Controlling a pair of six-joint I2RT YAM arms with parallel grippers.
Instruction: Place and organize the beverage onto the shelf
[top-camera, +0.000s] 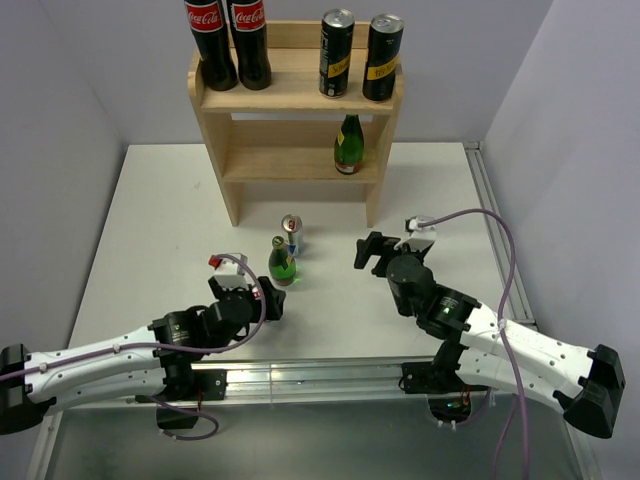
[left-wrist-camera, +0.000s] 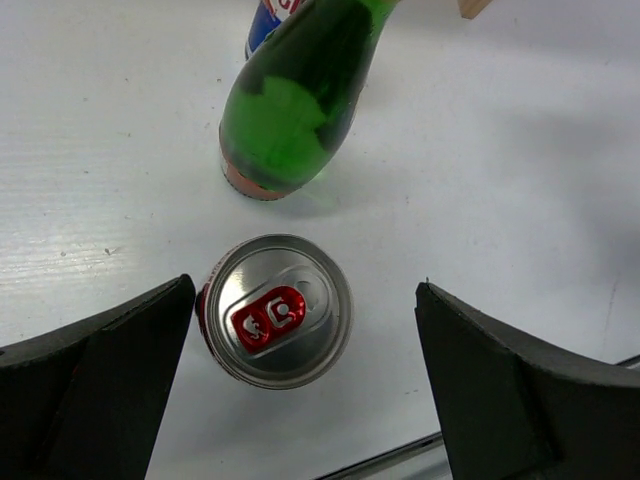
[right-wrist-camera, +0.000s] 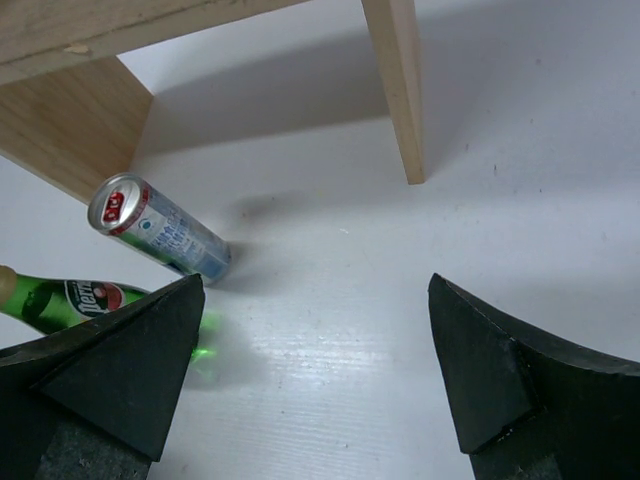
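The wooden shelf (top-camera: 290, 96) stands at the back; its leg shows in the right wrist view (right-wrist-camera: 395, 80). Its top tier holds two cola bottles (top-camera: 228, 40) and two black cans (top-camera: 360, 55); the middle tier holds a green bottle (top-camera: 348, 145). On the table stand a silver-blue can (top-camera: 291, 235) and a green bottle (top-camera: 282, 262). My left gripper (top-camera: 268, 298) is open. In its wrist view a silver-topped can with a red tab (left-wrist-camera: 277, 310) stands between the fingers, close to the left one, with the green bottle (left-wrist-camera: 295, 110) beyond. My right gripper (top-camera: 368, 252) is open and empty (right-wrist-camera: 315, 300).
In the right wrist view the silver-blue can (right-wrist-camera: 160, 232) and the green bottle (right-wrist-camera: 70, 300) are to the left, in front of the shelf. A metal rail (top-camera: 320, 375) runs along the near table edge. Grey walls enclose the table.
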